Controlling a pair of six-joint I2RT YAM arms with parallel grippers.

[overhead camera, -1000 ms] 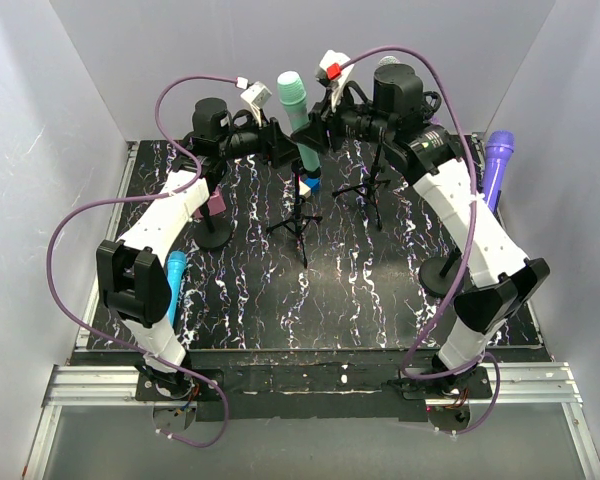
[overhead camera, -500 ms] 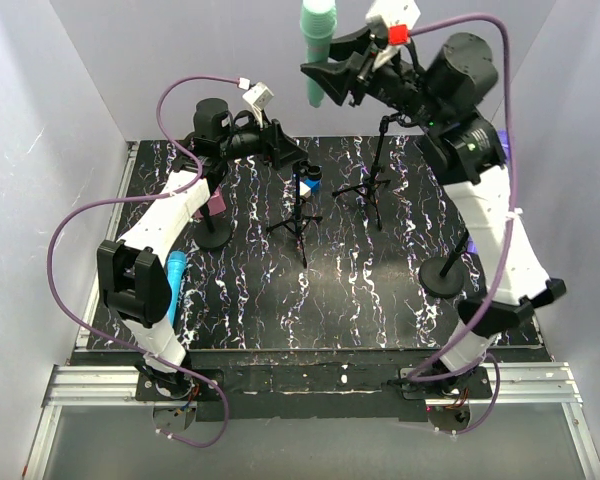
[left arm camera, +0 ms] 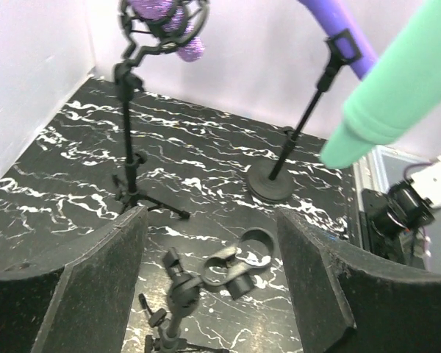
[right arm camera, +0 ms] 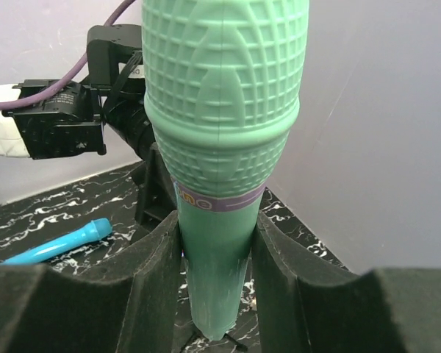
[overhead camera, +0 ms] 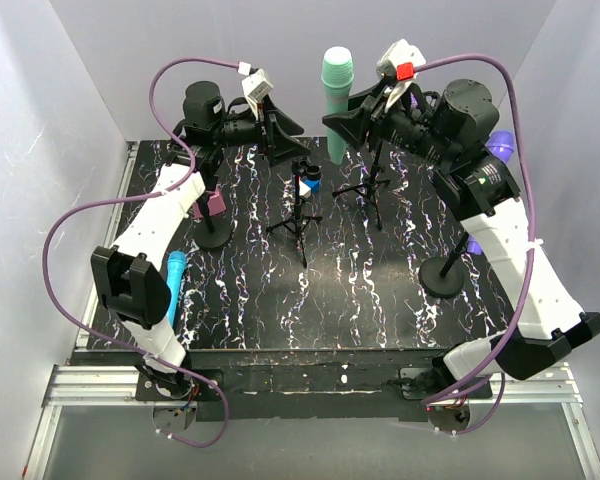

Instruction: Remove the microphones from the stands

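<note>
My right gripper (overhead camera: pixel 346 124) is shut on the green microphone (overhead camera: pixel 336 92) and holds it upright in the air, clear of the stand. In the right wrist view both pads (right arm camera: pixel 151 276) press the microphone's tapered handle (right arm camera: pixel 222 243). The black tripod stand (overhead camera: pixel 302 212) stands mid-mat, and its clip (left arm camera: pixel 239 268) is empty. My left gripper (overhead camera: pixel 290 127) hovers above that clip, open, with nothing between its fingers (left arm camera: pixel 95 290). The green microphone's lower end (left arm camera: pixel 393 99) shows at the upper right of the left wrist view.
A blue microphone (overhead camera: pixel 174 283) lies on the mat at the left. A second tripod (overhead camera: pixel 374 186) carries a purple microphone (left arm camera: pixel 165 15) in a shock mount. A round-base stand (overhead camera: pixel 442 276) at the right holds another purple microphone (overhead camera: pixel 497 150). White walls enclose the mat.
The right gripper pulled the green microphone up out of the stand's clip, then came down a little. The left gripper opened and rose away from the stand.
</note>
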